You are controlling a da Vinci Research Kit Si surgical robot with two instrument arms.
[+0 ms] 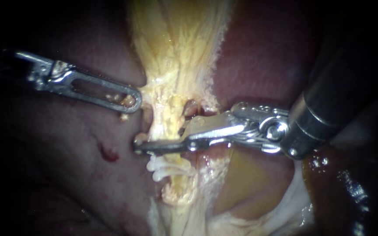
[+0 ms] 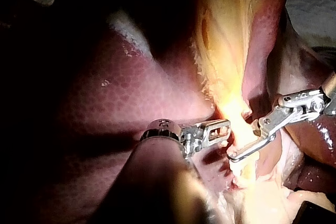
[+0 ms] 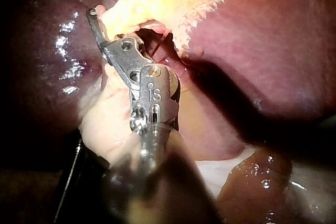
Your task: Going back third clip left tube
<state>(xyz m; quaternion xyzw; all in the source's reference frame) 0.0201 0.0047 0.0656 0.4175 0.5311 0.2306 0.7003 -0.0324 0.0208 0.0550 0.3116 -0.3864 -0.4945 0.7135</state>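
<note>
Hand, right instrument [image 1: 162,142]: you are holding it narrowly parted, gripping nothing, and it is lying across the tube [image 1: 171,111] just above the white clips [image 1: 165,169].
Hand, left instrument [image 1: 127,101]: the tip is resting against the tube's side; it is closed.
Tube: a pale yellow strand running over the liver [image 1: 66,175]. It is looking soft, wet, slippery and easily torn.
Hold: you are safest taking the fatty sheath above the clips, lightly, never the clips themselves.
</note>
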